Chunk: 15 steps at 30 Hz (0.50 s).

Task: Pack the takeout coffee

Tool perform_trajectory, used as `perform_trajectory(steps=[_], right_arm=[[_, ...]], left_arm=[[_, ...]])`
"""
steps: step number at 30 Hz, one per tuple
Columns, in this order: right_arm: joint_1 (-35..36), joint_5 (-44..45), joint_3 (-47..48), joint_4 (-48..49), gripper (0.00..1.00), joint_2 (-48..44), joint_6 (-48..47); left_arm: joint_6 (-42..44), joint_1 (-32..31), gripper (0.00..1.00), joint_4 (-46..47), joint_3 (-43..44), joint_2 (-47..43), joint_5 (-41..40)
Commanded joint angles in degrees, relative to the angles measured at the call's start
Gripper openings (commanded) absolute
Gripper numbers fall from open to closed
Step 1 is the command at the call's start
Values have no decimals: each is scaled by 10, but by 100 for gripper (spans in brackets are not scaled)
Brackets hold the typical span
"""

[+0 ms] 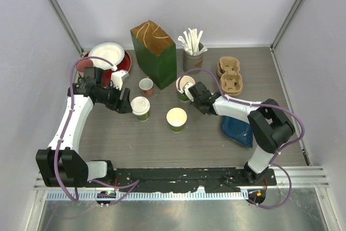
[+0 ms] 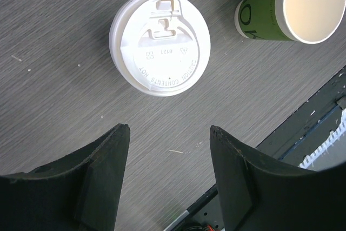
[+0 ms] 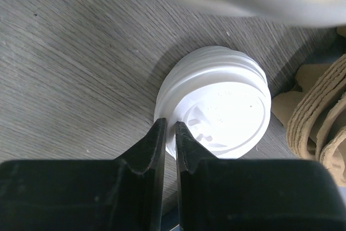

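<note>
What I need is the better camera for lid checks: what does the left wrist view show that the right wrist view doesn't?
Only left wrist: a lidded cup, and the left fingers spread wide, touching nothing. Only right wrist: a loose white lid, the right fingers pinching its rim, and cardboard cup trays beside it. Both: the grey table and the cream rim of an open cup, blurred in the right view.

A: Walls?
B: Plain pale walls (image 1: 216, 4) at top and both sides, with aluminium posts (image 1: 59, 12) slanting in the upper corners.
A: Surface?
B: Grey wood-grain table (image 1: 135, 144), and a metal sill (image 1: 173, 217) along the bottom edge. Light is soft and even.
</note>
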Motion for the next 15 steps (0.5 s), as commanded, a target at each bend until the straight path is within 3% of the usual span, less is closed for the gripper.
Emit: perform_trajectory(steps=[1, 7, 15], right_arm=[[3, -2, 2, 6, 10, -14, -2], [3, -2, 13, -16, 1, -36, 2], [4, -15, 54, -82, 1, -82, 18]], left_arm=[[6, 3, 65, -7, 21, -4, 15], [7, 3, 65, -6, 22, -4, 16], [7, 3, 65, -8, 25, -2, 20]])
